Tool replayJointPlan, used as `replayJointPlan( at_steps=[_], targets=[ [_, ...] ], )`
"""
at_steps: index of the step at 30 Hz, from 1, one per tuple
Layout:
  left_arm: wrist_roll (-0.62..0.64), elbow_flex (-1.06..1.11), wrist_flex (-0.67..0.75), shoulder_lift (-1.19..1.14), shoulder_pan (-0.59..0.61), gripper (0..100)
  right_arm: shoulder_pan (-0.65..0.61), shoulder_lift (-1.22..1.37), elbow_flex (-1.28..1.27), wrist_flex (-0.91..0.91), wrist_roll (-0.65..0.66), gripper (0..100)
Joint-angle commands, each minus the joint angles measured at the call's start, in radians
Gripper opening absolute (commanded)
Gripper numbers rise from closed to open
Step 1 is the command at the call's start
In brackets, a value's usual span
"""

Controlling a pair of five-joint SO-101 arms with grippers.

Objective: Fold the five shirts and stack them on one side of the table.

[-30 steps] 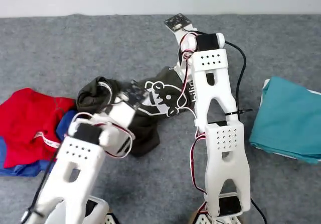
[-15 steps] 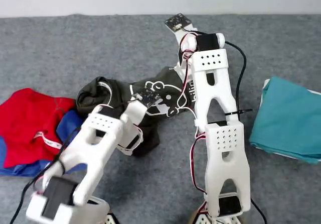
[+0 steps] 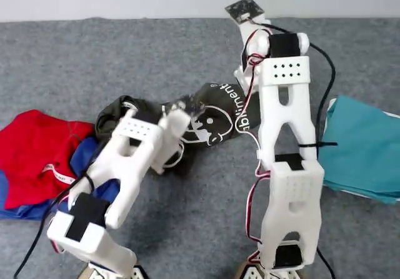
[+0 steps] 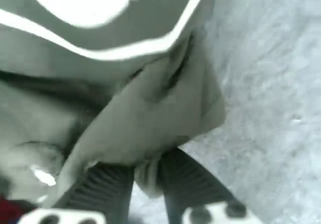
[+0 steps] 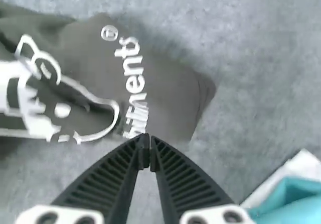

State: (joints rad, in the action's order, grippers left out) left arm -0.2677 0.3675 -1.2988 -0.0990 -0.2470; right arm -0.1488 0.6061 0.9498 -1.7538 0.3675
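Roughly at mid-frame in the high view, the dark olive cotton shirt with a white cartoon print (image 3: 215,119) lies crumpled on the grey felt table (image 3: 94,60). Its long axis runs from centre-left up toward the right. The left arm (image 3: 131,160) covers its left half and the right arm (image 3: 284,104) stands over its right end. A folded teal shirt (image 3: 362,147) sits at the right edge.

In the left wrist view, the left gripper (image 4: 145,163) is clamped on a fold of the olive shirt.

In the right wrist view, the right gripper (image 5: 144,146) has its fingers pressed together at the hem by the lettering. No cloth is visible between them, and the shirt lies just ahead. Any spreading pull would probably run along that axis.
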Motion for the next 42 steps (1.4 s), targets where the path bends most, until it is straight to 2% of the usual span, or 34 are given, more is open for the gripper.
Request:
replayJointPlan(
  at_steps=[1, 5, 13, 21, 28, 33, 36, 42],
  targets=[
    [0.018, -0.206, -0.101, 0.141, 0.003, 1, 0.015, -0.173, -0.152, -0.044, -0.006, 0.9],
    [0.040, -0.390, -0.178, 0.221, 0.002, 1, 0.016, -0.271, -0.315, -0.044, -0.006, 0.9],
    [0.110, -0.730, -0.282, 0.235, 0.003, 1, 0.016, -0.409, -0.569, -0.042, -0.005, 0.9],
    [0.110, -1.061, -0.405, 0.233, 0.002, 1, 0.033, -0.529, -0.792, -0.041, -0.005, 0.9],
    [0.107, -1.256, -0.417, 0.239, 0.002, 1, 0.025, -0.582, -0.971, -0.039, -0.005, 0.9],
    [0.104, -1.276, -0.436, 0.236, 0.009, 1, 0.024, -0.644, -1.033, -0.039, -0.003, 0.9],
    [0.107, -1.244, -0.456, 0.230, 0.064, 1, 0.007, -0.665, -1.034, -0.038, -0.003, 0.9],
    [0.104, -0.990, -0.453, 0.232, 0.256, 1, -0.087, -0.677, -1.034, -0.038, -0.008, 0.9]
  ],
)
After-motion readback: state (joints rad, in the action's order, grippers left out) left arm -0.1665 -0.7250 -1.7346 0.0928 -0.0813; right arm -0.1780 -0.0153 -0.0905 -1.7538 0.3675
